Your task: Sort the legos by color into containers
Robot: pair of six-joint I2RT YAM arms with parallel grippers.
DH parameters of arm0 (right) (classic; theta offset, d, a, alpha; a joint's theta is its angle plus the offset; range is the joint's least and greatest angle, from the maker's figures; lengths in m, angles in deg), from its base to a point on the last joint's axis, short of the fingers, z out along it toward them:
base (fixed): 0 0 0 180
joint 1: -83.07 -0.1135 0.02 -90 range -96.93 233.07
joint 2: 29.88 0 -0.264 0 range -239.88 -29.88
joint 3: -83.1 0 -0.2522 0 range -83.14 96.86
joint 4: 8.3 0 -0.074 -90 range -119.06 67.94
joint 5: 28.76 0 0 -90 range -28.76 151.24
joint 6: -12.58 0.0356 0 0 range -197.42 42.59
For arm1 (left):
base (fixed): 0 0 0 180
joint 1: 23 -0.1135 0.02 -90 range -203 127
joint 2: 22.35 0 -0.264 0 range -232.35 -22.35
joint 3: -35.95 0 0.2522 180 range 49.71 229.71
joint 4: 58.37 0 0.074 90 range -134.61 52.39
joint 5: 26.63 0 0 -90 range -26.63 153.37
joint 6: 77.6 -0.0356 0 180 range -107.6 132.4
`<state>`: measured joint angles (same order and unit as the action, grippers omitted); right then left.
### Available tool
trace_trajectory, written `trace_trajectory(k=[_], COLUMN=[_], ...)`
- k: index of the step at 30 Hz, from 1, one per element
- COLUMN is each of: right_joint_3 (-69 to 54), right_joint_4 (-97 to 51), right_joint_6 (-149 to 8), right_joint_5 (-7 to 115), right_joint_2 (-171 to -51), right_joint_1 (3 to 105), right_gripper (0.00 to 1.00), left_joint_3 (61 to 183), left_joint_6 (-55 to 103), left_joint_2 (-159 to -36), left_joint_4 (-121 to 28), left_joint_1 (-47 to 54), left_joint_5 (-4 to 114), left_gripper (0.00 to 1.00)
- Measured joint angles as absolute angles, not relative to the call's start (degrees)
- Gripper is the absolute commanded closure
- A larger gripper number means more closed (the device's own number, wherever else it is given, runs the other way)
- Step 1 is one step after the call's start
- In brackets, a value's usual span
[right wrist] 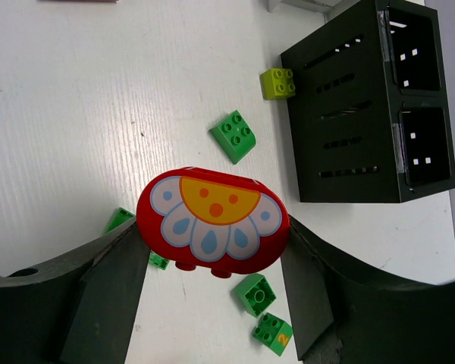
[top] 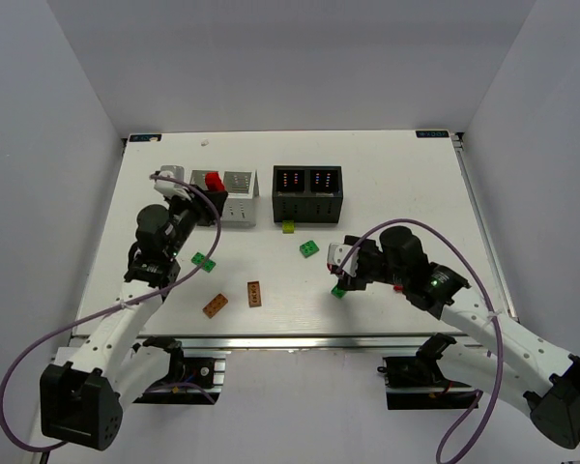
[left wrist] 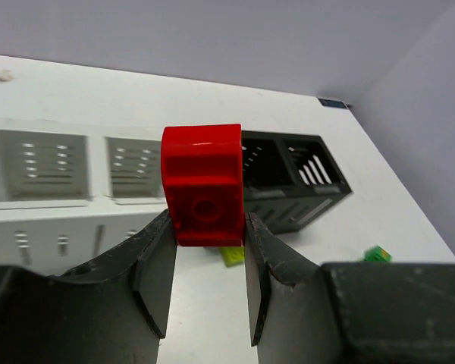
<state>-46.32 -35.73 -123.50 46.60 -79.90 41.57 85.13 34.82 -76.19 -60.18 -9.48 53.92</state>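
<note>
Your left hand (left wrist: 206, 227) is clenching a red studded plastic brick (left wrist: 203, 182), holding it beside the white perforated twin box (top: 240, 209) at the tabletop's (top: 396, 193) 11 o'clock. Your right hand (right wrist: 212, 232) is gripping a red oval flower-printed brick (right wrist: 212, 216). The black perforated box (right wrist: 349, 129) is sitting at its 11 o'clock, with a green brick (right wrist: 233, 136) lying between.

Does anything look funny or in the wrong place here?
One piece looks odd: the red oval block, clamped in the right tool, has a painted orange-and-white petal picture on it, unlike the plain green brick nearby. Nothing looks broken or spilled, and the black container stands upright.
</note>
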Motion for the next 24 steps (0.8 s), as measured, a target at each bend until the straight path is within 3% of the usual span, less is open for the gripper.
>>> trace_trajectory(k=[12,24], right_joint_3=[-46.54,-46.54], right_joint_4=[-35.09,-34.61], right_joint_6=[-123.52,-123.54], right_joint_5=[50.21,50.95], right_joint_2=[-82.57,-82.85], right_joint_1=[37.97,37.55], right_gripper=[1.0,1.0], left_joint_3=[82.33,88.98], left_joint_6=[34.14,31.39], left_joint_2=[-82.33,-91.03], left_joint_4=[-69.84,-69.91], left_joint_1=[-21.52,-22.77], left_joint_5=[51.34,52.37], left_gripper=[1.0,0.95])
